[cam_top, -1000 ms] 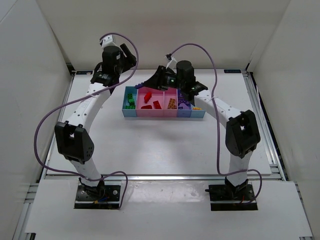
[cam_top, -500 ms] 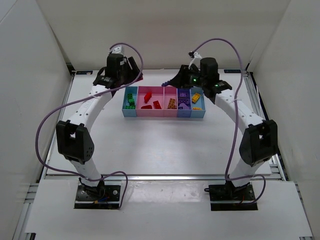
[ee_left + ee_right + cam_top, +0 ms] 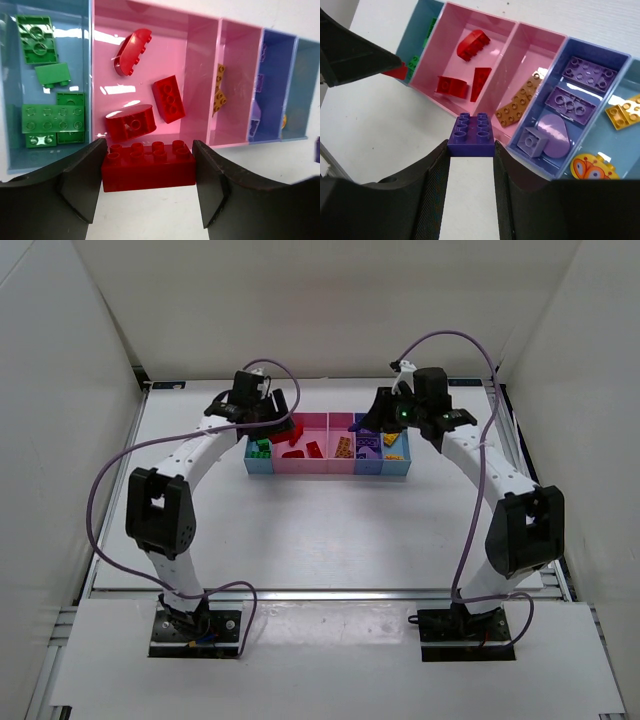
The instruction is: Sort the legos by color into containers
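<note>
A white worktop (image 3: 300, 535) edged with metal rails (image 3: 330, 592) sits enclosed by plain white walls (image 3: 330, 300) under soft, even light.

You've got two arms: white curved link shells (image 3: 190, 455), boxy black joint housings (image 3: 158, 525), black base plates (image 3: 195, 625). A lilac cable (image 3: 93, 510) loops off each arm. Green LED (image 3: 403, 412) at the right wrist. Matte black wedge-shaped fingers (image 3: 75, 185) on both.
</note>
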Available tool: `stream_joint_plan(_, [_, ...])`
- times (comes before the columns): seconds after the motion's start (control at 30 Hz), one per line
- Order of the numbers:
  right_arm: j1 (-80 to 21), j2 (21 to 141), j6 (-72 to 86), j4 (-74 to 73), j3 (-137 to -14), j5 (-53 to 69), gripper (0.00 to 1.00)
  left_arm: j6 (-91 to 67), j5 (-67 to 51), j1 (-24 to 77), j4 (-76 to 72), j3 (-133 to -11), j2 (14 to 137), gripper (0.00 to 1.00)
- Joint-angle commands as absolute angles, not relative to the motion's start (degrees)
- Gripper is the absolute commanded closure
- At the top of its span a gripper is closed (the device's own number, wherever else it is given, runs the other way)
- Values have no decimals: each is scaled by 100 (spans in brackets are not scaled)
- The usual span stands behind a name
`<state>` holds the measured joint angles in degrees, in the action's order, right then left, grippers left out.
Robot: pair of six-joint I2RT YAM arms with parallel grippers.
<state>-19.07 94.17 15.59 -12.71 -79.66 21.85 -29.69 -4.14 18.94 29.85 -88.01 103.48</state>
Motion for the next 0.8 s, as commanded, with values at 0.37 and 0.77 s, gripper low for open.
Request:
stream_joint_plan(0.37, [-1433,9518,1345,-1345,-8024,2206,100,-2865,-826,1960,2997,-9351,11030,37])
stream_joint_plan(0.77, [-1433,9931,923,-1380,-8077,2162,100,-2558,-905,1969,2769,-9641,11188,3])
